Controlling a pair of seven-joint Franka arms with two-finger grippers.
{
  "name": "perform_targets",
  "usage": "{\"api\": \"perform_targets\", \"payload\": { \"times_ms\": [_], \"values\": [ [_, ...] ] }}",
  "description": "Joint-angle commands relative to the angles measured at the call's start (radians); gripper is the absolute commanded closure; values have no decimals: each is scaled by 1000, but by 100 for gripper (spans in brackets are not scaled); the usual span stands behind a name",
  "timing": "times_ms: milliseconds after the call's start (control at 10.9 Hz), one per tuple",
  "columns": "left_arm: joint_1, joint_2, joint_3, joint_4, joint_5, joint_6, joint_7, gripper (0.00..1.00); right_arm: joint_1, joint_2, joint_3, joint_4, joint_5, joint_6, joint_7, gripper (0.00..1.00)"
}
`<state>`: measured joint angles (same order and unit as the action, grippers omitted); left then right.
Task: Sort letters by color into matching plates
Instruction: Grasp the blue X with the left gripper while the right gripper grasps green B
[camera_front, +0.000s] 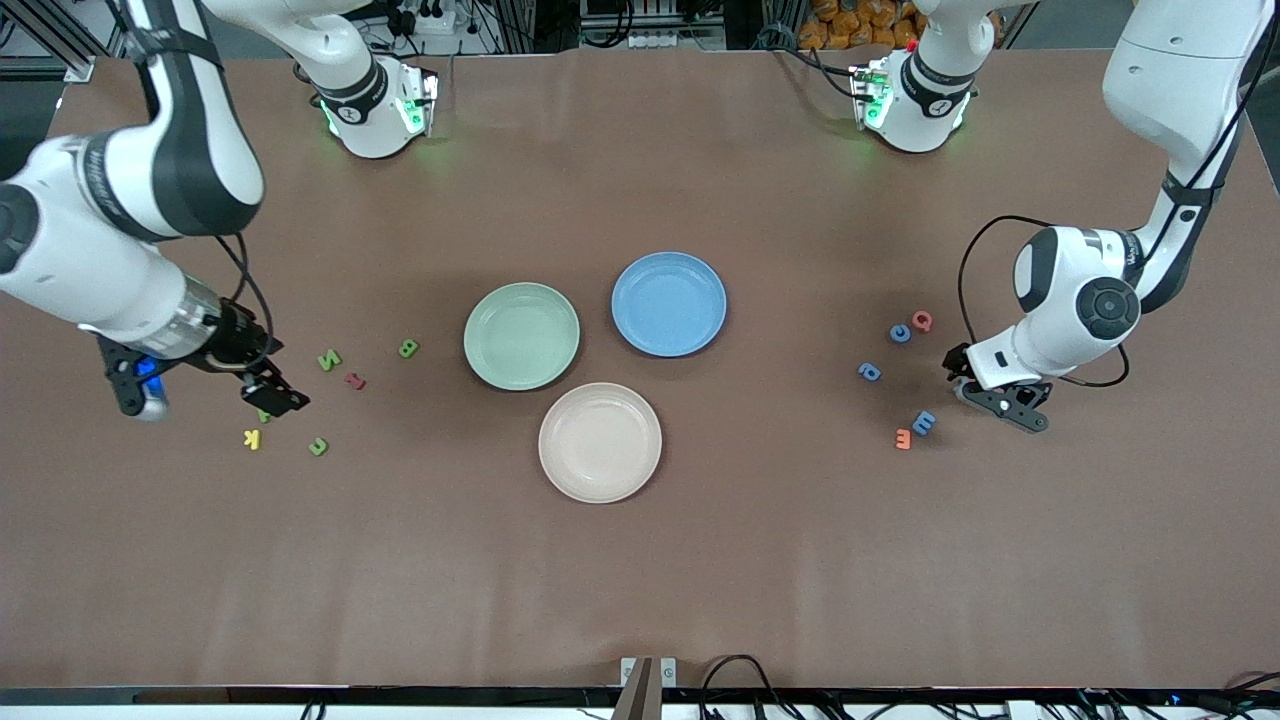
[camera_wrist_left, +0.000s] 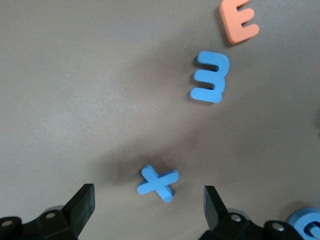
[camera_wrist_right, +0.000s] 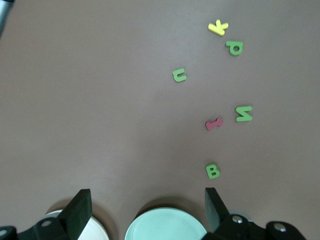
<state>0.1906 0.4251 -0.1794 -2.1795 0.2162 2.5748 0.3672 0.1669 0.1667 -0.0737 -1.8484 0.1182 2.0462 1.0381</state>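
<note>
My left gripper (camera_wrist_left: 148, 207) is open and low over the table, with a blue X letter (camera_wrist_left: 158, 183) lying flat between its fingers, untouched. In the front view this gripper (camera_front: 995, 395) hides the X. Beside it lie a blue 3-shaped letter (camera_front: 924, 422) and an orange E (camera_front: 903, 438). The green plate (camera_front: 521, 335), blue plate (camera_front: 668, 303) and beige-pink plate (camera_front: 599, 441) sit mid-table and hold nothing. My right gripper (camera_front: 200, 390) hangs open and holds nothing, over the letters at the right arm's end.
At the left arm's end lie a blue P (camera_front: 869, 372), a blue C (camera_front: 900, 333) and a red Q (camera_front: 922, 321). At the right arm's end lie a green N (camera_front: 329, 360), red I (camera_front: 355, 381), green B (camera_front: 408, 348), yellow K (camera_front: 252, 438) and green U (camera_front: 318, 446).
</note>
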Motion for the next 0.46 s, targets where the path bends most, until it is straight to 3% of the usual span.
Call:
{"api": "perform_targets", "payload": {
  "times_ms": [0,183,367],
  "values": [
    [16,7,-9,-16,-4,33,1,4,28,10,-1,-165,24,180,34,0],
    [20,12,-9,-16,-4,47,3,4,42,30,3,-245,27,271,34,0],
    [29,23,-9,-17,-4,67,4,6,46,46,5,-308,104,349,34,0]
  ]
}}
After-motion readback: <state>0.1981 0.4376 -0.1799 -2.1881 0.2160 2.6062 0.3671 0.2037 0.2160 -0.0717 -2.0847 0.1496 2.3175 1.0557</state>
